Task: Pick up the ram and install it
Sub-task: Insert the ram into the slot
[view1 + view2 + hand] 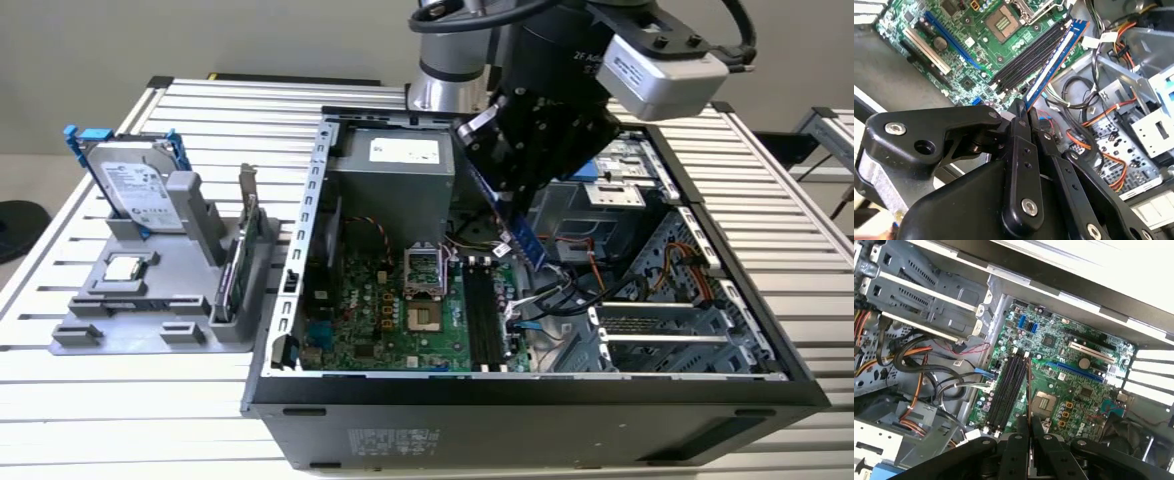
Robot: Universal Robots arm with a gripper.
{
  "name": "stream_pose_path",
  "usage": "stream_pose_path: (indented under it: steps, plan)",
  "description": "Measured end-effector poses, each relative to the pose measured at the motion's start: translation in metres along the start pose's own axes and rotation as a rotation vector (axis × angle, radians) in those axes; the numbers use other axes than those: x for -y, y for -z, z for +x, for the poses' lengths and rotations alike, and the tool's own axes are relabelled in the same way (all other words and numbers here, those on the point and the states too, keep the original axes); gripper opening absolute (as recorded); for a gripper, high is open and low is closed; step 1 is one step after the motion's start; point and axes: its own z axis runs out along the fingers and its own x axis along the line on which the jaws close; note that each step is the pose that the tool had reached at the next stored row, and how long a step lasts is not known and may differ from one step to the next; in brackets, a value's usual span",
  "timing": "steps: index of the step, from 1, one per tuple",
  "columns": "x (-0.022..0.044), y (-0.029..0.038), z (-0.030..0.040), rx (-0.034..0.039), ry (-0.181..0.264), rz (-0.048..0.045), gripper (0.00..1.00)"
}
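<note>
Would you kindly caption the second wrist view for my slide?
Gripper holding the ram edge-on above the motherboard's black memory slots.

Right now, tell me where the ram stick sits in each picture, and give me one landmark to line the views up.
Exterior view: the ram hangs edge-on from the gripper, inside the open case.
Second wrist view: the ram runs as a blue strip over the memory slots.
First wrist view: the ram shows edge-on, a thin line beside the slots.
Shared landmark: the CPU socket.

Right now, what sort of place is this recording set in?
Probably a lab bench for computer assembly: an open black desktop tower case on a ribbed aluminium table, and a grey holder rack with a silver hard drive.
</note>
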Motion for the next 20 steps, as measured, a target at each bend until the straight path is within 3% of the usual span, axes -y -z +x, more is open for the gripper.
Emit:
stream_pose_path:
  steps: [9,20]
  plan:
    - [0.0000,-0.0001,0.0000,0.0012,-0.139,0.0061,0.00]
    - [0.0000,-0.0001,0.0000,0.0013,-0.151,0.0066,0.00]
